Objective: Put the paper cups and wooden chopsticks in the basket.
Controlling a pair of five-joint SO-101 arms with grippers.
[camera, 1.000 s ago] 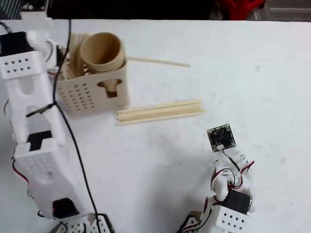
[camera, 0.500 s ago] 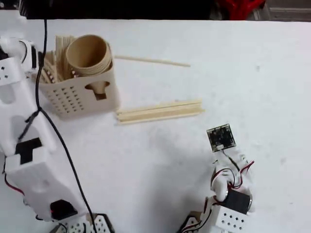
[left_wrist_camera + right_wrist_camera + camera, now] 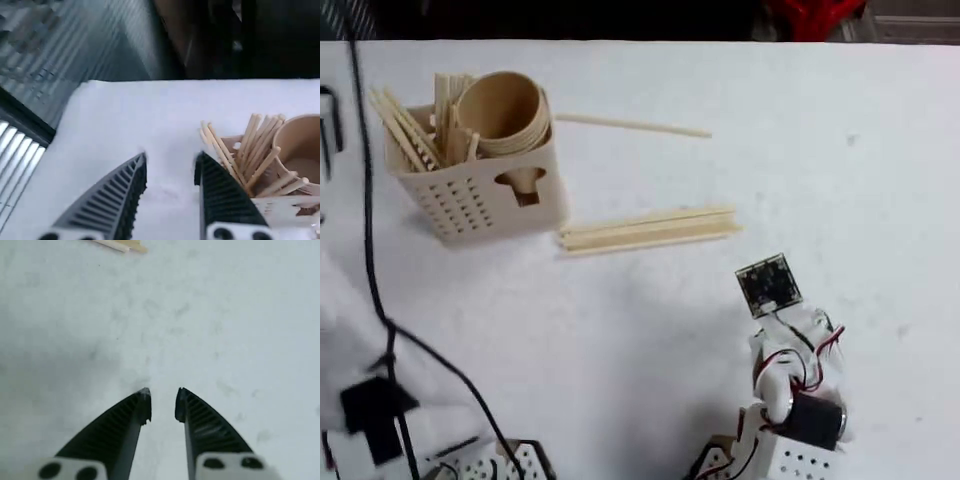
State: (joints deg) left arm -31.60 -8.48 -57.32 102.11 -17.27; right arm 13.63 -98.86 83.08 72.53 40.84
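Wooden chopsticks lie bundled on the table just beside the basket, which already holds the paper cups and more sticks, so my left claw and right claw hang part-open and empty, free to fetch them.

High camera looks steeply down over the worktop. Left wrist camera looks low across it, sharing the basket; right wrist camera faces worktop closely.
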